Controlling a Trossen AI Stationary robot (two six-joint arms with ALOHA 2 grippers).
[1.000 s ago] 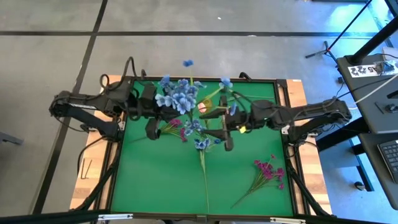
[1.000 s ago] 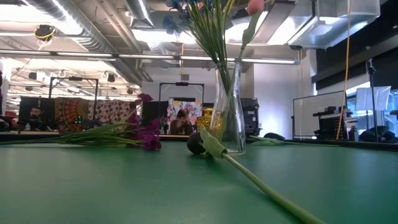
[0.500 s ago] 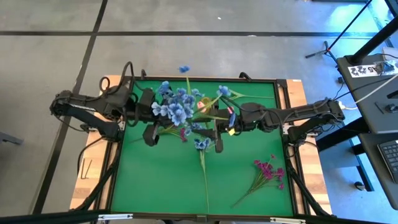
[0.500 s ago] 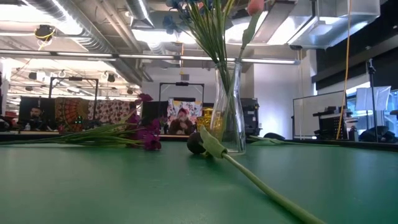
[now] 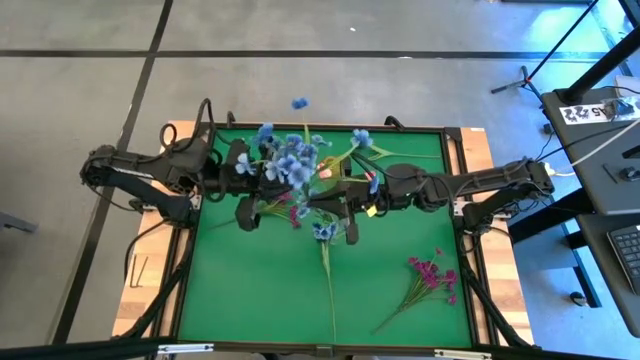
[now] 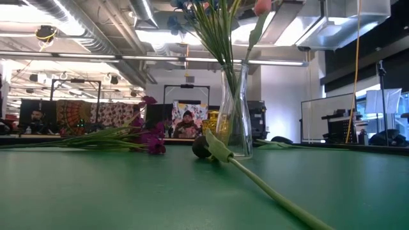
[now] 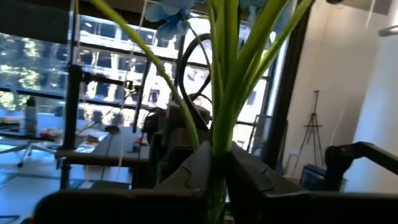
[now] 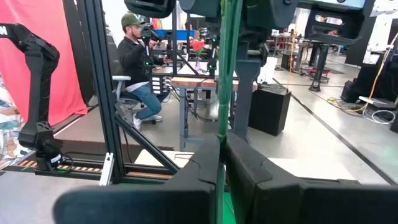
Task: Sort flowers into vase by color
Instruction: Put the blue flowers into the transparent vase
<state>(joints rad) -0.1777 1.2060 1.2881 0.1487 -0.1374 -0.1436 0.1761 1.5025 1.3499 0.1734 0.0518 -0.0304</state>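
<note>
flowers (image 5: 285, 165): blue bunch above vase (image 6: 234, 118), mid-counter; stems pinched between left jaws (image 7: 217, 171); right jaws (image 8: 222, 163) narrow on a stem. risk: uneven release, vase tips.

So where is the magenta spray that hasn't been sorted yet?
In the high view the magenta spray lies flat on the green table, near its front right corner, well apart from the vase and from both arms.
</note>
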